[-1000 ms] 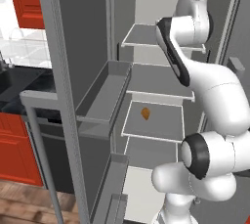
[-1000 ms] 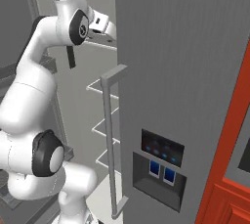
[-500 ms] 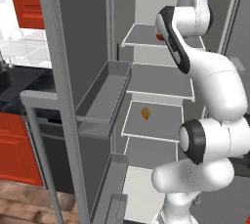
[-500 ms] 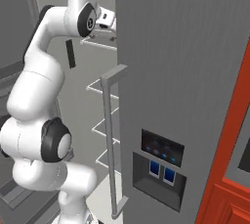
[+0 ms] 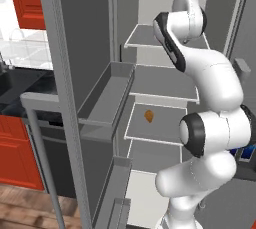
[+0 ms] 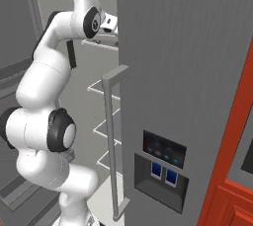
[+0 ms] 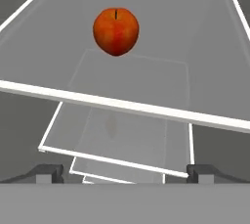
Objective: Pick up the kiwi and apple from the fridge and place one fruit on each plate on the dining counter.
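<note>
Left base view, L to R: red cabinet (image 5: pixel 20 148) sitting far left under a black counter (image 5: pixel 20 85). Next, fridge (image 5: pixel 85 63) standing w/ its left door swung open, a grey door bin (image 5: pixel 107 98) sticking out at mid height. Inside, pale shelves (image 5: pixel 160 80) stacking up; an orange-brown lump (image 5: pixel 149 116) lying on a middle shelf. The arm (image 5: pixel 200 73) is rising from lower right and reaching into the top of the fridge, wrist up near the top shelf.

Right base view, L to R: arm (image 6: pixel 49 87) standing at left, bending in toward the upper shelves behind the shut right door (image 6: pixel 188 72). That door is carrying a long bar handle (image 6: pixel 112 141) and a dispenser panel (image 6: pixel 160 170). Red cabinet front (image 6: pixel 232 170) showing at far right.

Hand view, L to R: apple (image 7: pixel 115 31), red-orange w/ a dark stem, sitting on a pale shelf (image 7: pixel 161 37) w/ a white front edge, near the top centre, well ahead of the claw. More shelves are showing below, through the gap. Gripper (image 7: pixel 126 173): the two dark fingertips (image 7: pixel 49 171) are standing wide apart at the bottom corners, nothing btwn them, not touching the apple. Kiwi: can't tell where it is.
</note>
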